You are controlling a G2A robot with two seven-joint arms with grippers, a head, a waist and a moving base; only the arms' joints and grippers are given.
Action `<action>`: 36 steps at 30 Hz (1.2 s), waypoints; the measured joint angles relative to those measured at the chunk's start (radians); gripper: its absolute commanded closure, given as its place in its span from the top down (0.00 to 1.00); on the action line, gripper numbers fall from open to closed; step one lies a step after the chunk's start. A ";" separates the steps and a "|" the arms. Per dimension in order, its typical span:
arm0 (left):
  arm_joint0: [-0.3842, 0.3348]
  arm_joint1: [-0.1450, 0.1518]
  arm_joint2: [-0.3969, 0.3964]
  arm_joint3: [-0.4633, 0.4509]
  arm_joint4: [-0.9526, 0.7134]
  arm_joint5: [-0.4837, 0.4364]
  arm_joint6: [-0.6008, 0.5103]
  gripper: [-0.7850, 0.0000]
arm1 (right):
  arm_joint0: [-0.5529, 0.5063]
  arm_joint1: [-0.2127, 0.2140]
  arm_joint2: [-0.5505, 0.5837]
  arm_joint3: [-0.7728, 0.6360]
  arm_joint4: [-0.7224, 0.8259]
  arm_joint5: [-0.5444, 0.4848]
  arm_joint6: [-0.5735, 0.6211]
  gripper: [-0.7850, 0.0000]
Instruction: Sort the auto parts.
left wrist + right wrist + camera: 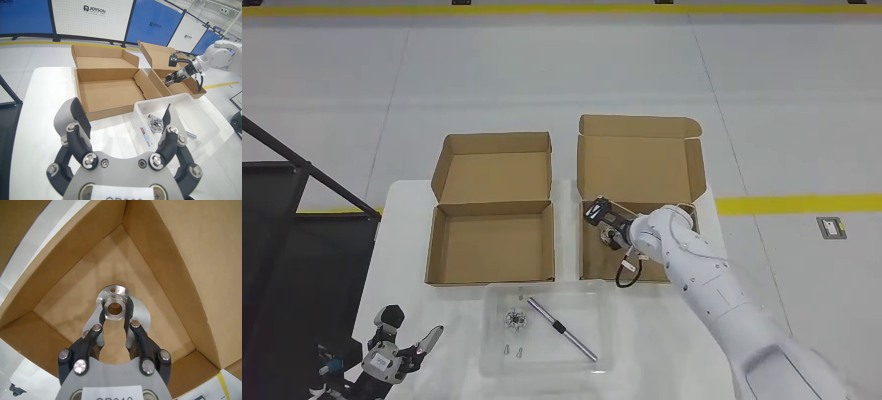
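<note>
Two fingers of right gripper point(115, 310) clamped on flanged metal bushing point(113, 291), held above cardboard box point(170, 256) just behind clear bin point(542, 288). Left gripper point(122, 103) wide open, empty, left of bin. Rod point(562, 328) and toothed disc point(514, 320) lie in bin

The top view looks down on the whole table point(407, 250) from above. The left wrist view sits low at its 7 o'clock corner, facing 1 o'clock. The right wrist view hangs close above the right box point(160, 256), shared by all three.
</note>
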 measured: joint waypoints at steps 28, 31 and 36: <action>0.000 0.000 0.000 0.000 0.000 0.000 0.000 1.00 | -0.562 0.153 0.190 -1.161 -0.157 -0.084 0.172 1.00; 0.000 0.000 0.000 0.000 0.000 0.000 0.000 1.00 | -0.562 0.153 0.190 -1.159 -0.157 -0.084 0.172 1.00; 0.000 0.000 0.000 0.000 0.000 0.000 0.000 1.00 | -0.562 0.153 0.190 -1.159 -0.157 -0.084 0.171 1.00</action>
